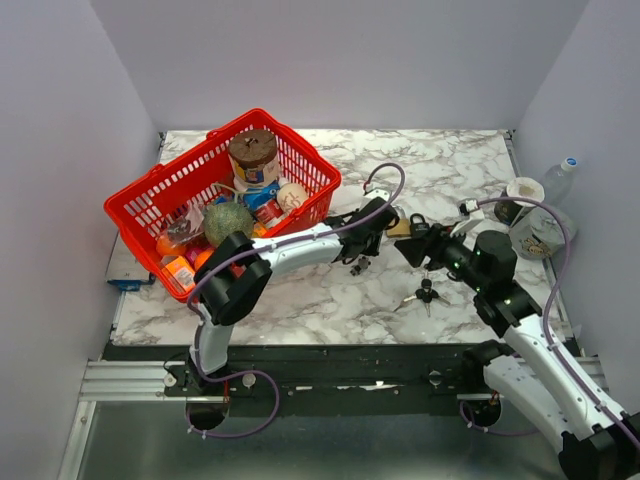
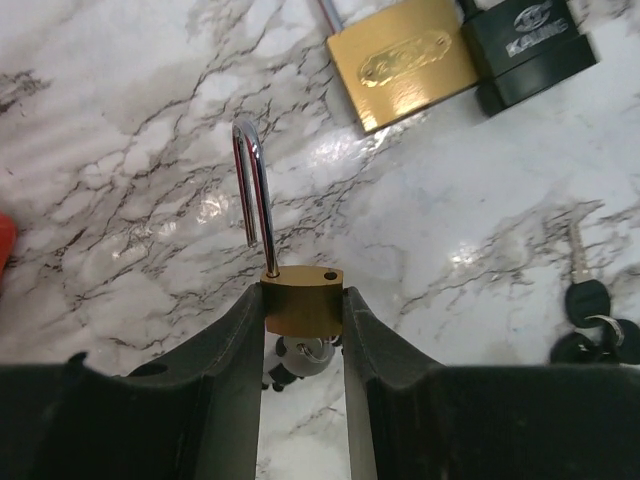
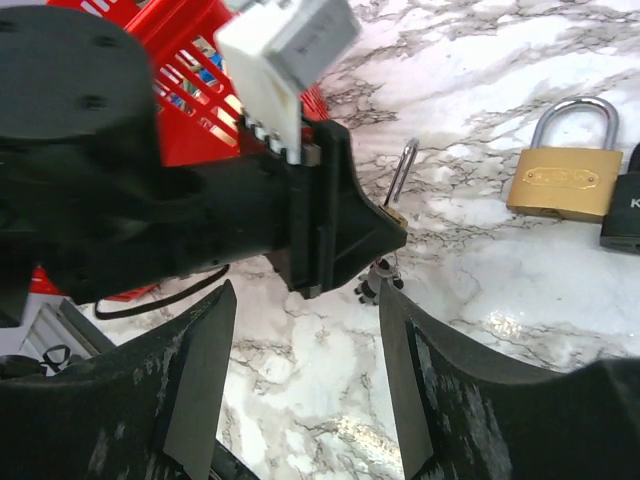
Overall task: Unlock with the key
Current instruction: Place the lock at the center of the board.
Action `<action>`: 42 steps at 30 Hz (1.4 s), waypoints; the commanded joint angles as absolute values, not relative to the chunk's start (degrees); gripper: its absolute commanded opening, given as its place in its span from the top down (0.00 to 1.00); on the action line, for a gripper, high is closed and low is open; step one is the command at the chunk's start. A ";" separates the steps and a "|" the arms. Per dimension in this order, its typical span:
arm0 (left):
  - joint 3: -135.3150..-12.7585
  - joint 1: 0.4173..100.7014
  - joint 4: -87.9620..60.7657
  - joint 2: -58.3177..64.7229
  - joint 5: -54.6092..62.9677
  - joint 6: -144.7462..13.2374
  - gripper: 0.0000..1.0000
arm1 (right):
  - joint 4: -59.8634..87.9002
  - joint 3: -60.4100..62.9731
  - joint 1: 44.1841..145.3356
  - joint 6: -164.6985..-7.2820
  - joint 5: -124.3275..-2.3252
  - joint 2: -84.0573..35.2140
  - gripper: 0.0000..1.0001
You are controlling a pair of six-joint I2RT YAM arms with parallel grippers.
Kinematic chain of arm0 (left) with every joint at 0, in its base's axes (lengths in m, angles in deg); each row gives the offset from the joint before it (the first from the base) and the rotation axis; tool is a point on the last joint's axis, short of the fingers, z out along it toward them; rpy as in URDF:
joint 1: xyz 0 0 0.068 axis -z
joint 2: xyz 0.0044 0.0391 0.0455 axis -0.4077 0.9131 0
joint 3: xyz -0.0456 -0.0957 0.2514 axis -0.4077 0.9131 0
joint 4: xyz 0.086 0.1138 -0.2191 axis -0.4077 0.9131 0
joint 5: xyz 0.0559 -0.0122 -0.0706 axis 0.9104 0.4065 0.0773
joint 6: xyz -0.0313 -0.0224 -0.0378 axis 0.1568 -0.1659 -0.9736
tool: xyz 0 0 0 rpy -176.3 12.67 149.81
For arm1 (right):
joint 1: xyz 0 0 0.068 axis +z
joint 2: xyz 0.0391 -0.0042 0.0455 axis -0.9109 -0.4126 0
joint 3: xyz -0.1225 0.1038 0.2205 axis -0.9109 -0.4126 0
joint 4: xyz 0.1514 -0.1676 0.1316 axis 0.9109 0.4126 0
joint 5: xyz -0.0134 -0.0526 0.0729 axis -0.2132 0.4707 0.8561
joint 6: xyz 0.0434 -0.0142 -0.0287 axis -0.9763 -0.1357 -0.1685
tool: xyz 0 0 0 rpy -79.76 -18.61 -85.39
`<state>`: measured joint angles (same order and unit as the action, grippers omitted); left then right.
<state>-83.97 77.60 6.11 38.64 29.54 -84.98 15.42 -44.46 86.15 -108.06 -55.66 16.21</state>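
Currently the left claw [image 2: 303, 318] is clamping a small brass padlock [image 2: 302, 298] by its two flat sides, with the fingers pressing on the body from either side. The shackle [image 2: 256, 180] is standing open, one leg lifted clear of its hole and pointing forward, away from the claw. Just behind the padlock, between the fingers, a key [image 2: 303, 352] is sitting in the underside of the lock (its dark ring-mates are hanging below it in the right wrist view).

The right claw [image 3: 305, 300] is hovering with its jaws spread wide and gripping nothing. The left claw and its padlock are sitting directly ahead of it, close in front of its fingertips.

Ahead and to the right of the left claw, a larger brass padlock [image 2: 400, 62] and a black padlock [image 2: 525, 45] are lying flat on the marble bench [image 2: 120, 150], touching side by side. A loose bunch of keys [image 2: 590, 325] is lying on the bench to the left claw's right. A red basket [image 1: 160, 190] is sitting well off to its left.
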 commanded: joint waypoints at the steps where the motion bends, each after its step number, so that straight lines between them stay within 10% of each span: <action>1: -88.70 76.27 14.07 43.01 30.28 -84.85 1.00 | 20.45 -43.41 85.67 -106.25 -58.31 20.00 0.33; 33: -110.50 68.44 28.14 63.06 30.20 -85.29 1.00 | 30.47 -42.45 85.50 -102.38 -66.13 28.53 0.26; 42: -111.46 68.80 28.23 61.04 29.84 -83.27 0.32 | 31.09 -42.89 85.50 -102.38 -66.31 28.27 0.21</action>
<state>-110.40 68.33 24.89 60.59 31.10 -85.03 29.89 -42.58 85.77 -103.08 -65.27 28.63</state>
